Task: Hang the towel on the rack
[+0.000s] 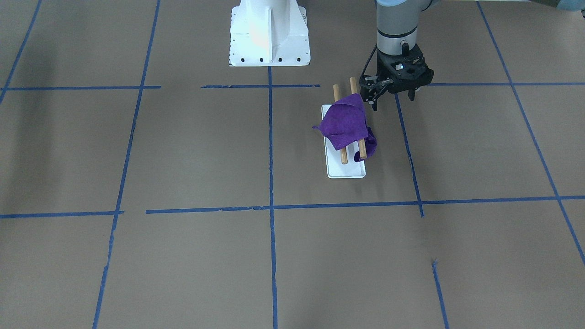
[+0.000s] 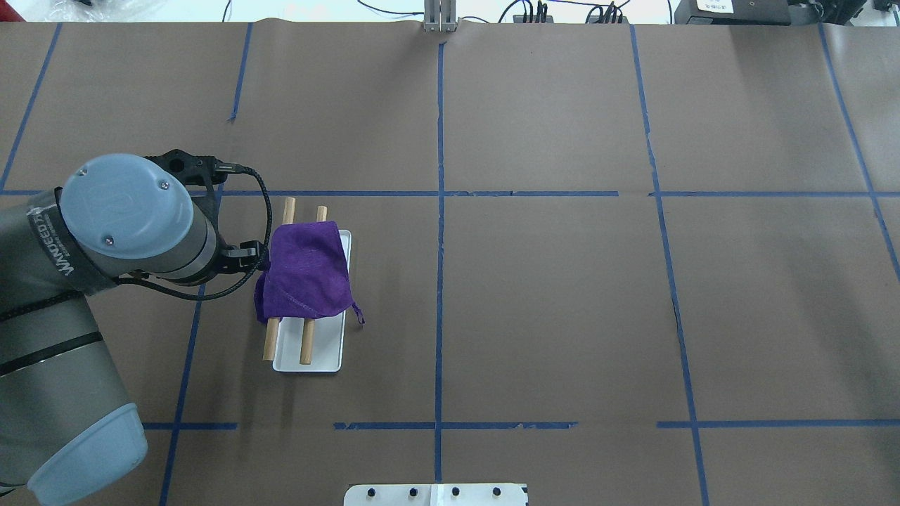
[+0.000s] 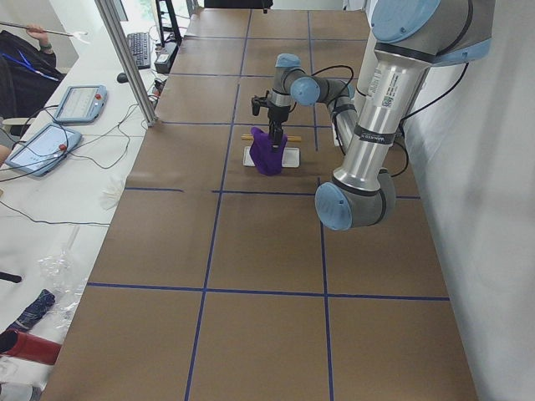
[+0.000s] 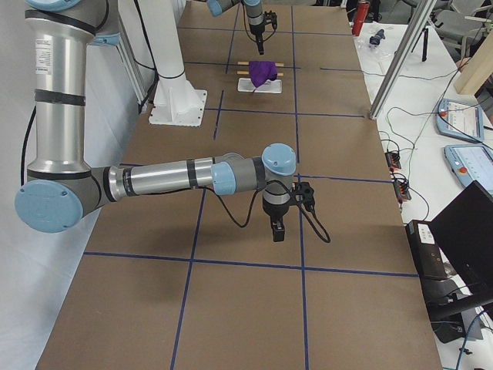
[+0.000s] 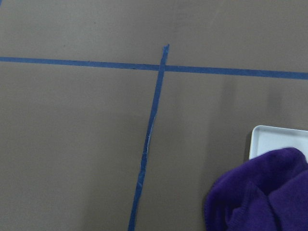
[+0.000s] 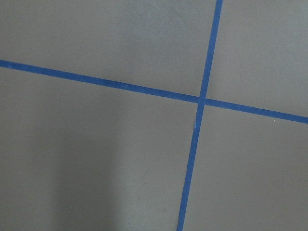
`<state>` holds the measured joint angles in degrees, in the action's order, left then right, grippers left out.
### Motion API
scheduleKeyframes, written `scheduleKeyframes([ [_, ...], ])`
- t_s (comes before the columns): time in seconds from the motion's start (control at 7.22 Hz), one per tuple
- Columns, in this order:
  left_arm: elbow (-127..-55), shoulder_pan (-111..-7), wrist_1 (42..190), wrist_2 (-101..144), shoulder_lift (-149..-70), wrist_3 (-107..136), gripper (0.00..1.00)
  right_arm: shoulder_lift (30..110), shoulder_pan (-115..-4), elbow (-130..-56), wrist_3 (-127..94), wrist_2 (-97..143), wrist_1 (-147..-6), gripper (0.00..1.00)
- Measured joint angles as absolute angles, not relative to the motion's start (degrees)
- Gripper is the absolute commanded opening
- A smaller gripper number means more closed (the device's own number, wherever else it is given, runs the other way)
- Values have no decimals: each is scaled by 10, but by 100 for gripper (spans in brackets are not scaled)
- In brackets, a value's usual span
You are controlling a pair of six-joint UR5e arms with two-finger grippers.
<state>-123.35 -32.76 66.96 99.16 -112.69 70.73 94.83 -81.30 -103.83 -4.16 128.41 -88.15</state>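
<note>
Purple towel (image 1: 343, 124) lies draped across both rods of the rack (image 1: 346, 170), one end hanging down, so it holds itself. Just beside it hovers the left hand (image 1: 392, 101), spread open and empty. Whether the right hand (image 4: 277, 233), well apart, is open or closed I cannot tell.

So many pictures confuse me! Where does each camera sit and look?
Front: across table, looking back; left end effector beside towel.
Overhead: high behind, downward; left arm, rack.
Left side: table's end; left arm near.
Right side: opposite end; right arm near.
Left wrist: downward; towel, no body.
Right wrist: downward; tape, no body.
Shared: side views both show towel.
</note>
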Motion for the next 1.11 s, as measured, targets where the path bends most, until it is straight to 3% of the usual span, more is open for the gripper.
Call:
scheduleKeyframes([
  [0.55,-1249,-425,658,1073,-1157,619,100,951,-816,-1040,-40,1285,-882,100],
  [1.11,-1215,-579,621,1100,-1163,341,100,957,-822,-1032,-36,1309,-882,100],
])
